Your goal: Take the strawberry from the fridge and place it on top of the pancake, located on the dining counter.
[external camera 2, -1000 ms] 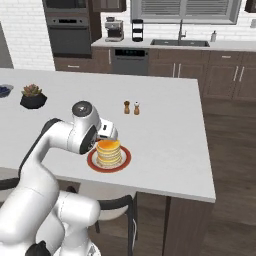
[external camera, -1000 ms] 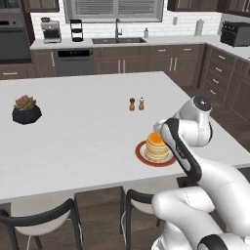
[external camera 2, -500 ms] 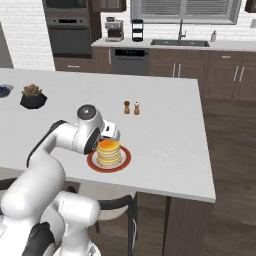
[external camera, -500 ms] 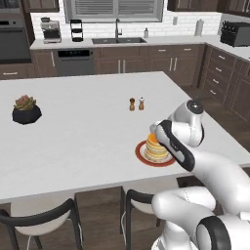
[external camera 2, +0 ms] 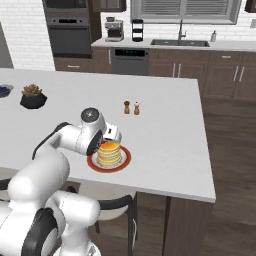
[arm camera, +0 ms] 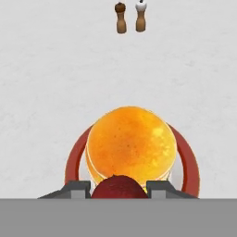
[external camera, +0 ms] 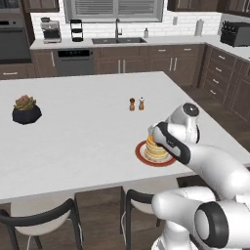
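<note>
The strawberry (arm camera: 119, 187), dark red, sits pinched between my two finger tips, with my gripper (arm camera: 119, 190) shut on it. Just beyond it lies the pancake (arm camera: 132, 141), a tan stack with orange topping on a red plate (arm camera: 73, 162). From the base views my hand (external camera: 163, 136) hovers close over the pancake (external camera: 156, 149) on the white dining counter (external camera: 73, 136), at the stack's near edge. In the right base view the hand (external camera 2: 110, 135) is just above the pancake (external camera 2: 109, 154). The fridge is out of view.
Salt and pepper shakers (external camera: 136, 103) stand beyond the plate. A potted plant (external camera: 26, 110) sits far left on the counter, with a blue bowl (external camera 2: 4, 90) at the left edge. Chairs (external camera: 44, 219) stand under the counter's front edge, close to the plate.
My arm has shifted and lowered slightly, keeping the hand with the strawberry just over the pancake. The jaws have kept their grip.
</note>
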Motion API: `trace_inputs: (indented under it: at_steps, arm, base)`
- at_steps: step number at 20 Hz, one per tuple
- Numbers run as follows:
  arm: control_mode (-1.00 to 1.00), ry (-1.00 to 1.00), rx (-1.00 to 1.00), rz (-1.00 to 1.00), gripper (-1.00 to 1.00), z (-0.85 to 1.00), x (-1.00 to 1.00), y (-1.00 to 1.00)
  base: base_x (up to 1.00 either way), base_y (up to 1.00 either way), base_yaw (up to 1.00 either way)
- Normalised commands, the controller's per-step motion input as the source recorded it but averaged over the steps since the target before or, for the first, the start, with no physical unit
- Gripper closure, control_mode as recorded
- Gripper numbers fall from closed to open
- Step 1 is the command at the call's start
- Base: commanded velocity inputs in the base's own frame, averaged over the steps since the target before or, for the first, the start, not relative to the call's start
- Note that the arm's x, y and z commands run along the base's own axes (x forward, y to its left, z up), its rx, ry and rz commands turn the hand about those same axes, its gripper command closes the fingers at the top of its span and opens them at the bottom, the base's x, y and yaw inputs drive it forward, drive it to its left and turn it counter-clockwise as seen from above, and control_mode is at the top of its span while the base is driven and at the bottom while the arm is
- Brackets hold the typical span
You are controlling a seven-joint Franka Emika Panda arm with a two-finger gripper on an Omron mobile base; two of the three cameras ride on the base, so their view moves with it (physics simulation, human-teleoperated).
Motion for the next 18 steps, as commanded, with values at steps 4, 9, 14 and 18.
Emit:
trace_inputs:
  at_steps: [4, 9, 14, 18]
  arm:
    - [-1.0, 0.0, 0.0, 0.0, 1.0, -0.28, 0.19, 0.0]
    - [-1.0, 0.0, 0.0, 0.0, 1.0, -0.22, 0.14, 0.0]
    - [-1.0, 0.0, 0.0, 0.0, 1.0, -0.18, 0.06, 0.0]
    - [-1.0, 0.0, 0.0, 0.0, 1.0, -0.02, 0.0, 0.0]
  base:
    - [0.0, 0.0, 0.0]
    - [0.0, 0.0, 0.0]
    - [0.0, 0.0, 0.0]
    - [0.0, 0.0, 0.0]
